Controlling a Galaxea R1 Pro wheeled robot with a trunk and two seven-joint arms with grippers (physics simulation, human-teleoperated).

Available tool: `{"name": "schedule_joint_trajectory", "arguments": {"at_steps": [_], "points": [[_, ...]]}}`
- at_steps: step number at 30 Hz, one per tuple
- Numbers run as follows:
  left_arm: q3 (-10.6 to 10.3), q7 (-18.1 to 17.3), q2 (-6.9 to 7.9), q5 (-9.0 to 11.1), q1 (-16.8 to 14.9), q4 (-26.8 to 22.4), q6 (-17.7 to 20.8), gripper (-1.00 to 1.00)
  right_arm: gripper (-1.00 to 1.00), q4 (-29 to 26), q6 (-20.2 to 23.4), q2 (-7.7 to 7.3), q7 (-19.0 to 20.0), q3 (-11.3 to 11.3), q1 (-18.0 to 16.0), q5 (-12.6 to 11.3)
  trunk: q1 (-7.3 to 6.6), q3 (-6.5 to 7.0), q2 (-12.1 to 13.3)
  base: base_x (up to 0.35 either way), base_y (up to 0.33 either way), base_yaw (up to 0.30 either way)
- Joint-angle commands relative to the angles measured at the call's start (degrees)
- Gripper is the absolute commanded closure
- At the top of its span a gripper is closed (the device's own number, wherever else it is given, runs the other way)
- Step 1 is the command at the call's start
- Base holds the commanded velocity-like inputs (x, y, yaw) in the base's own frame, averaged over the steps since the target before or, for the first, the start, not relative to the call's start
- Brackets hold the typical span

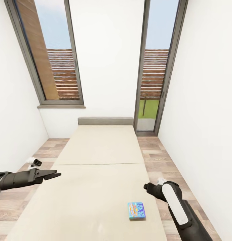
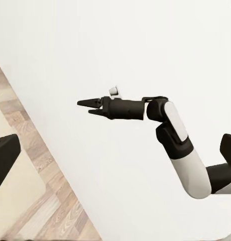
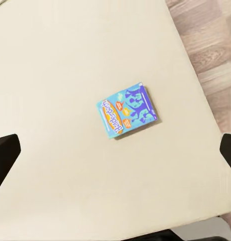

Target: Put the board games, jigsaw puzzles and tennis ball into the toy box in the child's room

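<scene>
Bed [image 1: 96, 157] runs lengthwise ahead of the robot, beige mattress, grey headboard at the far end under the windows. One board game [image 1: 136, 210], blue w/ orange print, lies flat on the near part of the mattress, toward the right edge, nothing touching it. Only this game is in sight on the mattress; no desk or toy box in frame.

Right tool [image 1: 147, 186] hangs above the mattress edge just beyond the game, arm bent so its wrist cam looks straight down at the box [image 3: 128, 110] — prob. a lineup for a top-down pick, since the box is flat and sits near that side. In the left wrist view the same tool [image 2: 90, 107] shows side-on, fingers spread well apart, holding nothing.

Left tool [image 1: 55, 175] is held out level over the left edge of the bed, well apart from the game, likely parked out of the way. Its jaws are wide open and empty.
</scene>
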Motion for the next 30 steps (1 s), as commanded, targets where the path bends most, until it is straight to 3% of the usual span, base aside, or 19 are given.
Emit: {"name": "schedule_joint_trajectory", "arguments": {"at_steps": [1,5,9,13,21,27,30], "points": [[0.0,0.5,0.00,0.0,-0.1,0.0,0.6,-1.00,-1.00,1.2,0.1,0.01,-0.7,0.3,-0.9,-0.1,0.03,-0.24,-0.2,0.000,0.000,0.000],[0.1,3.4,-0.12,-0.1,-0.5,0.0,0.6,-1.00,-1.00,10.7,-0.3,0.21,-1.3,1.1,-5.3,1.0,0.03,-0.61,-0.2,0.000,0.000,0.000],[0.1,4.2,-0.21,-0.1,-1.0,0.0,0.6,-1.00,-1.00,15.8,-0.7,0.71,-1.2,1.4,-7.9,1.4,0.03,-0.98,-0.2,0.000,0.000,0.000],[0.1,4.3,-0.19,-0.1,-1.1,0.0,0.6,-1.00,-1.00,16.9,-2.1,0.88,-0.9,1.7,-8.4,1.3,0.03,-1.35,-0.2,0.000,0.000,0.000],[0.1,4.5,0.26,-0.2,-1.7,0.0,0.6,-1.00,-1.00,16.6,-3.2,1.30,-0.8,6.0,-9.0,1.3,0.03,-2.09,-0.2,0.000,0.000,0.000],[0.1,7.1,-0.01,-0.2,-2.3,0.0,0.6,-1.00,-1.00,17.1,-3.4,3.94,-0.8,7.6,-10.7,1.5,0.03,-2.65,-0.2,0.000,0.000,0.000],[0.1,8.5,-0.18,-0.2,-2.4,0.0,0.6,-1.00,-1.00,17.3,-3.4,4.45,-1.1,10.4,-10.9,2.1,0.03,-2.93,-0.2,0.000,0.000,0.000]]}}
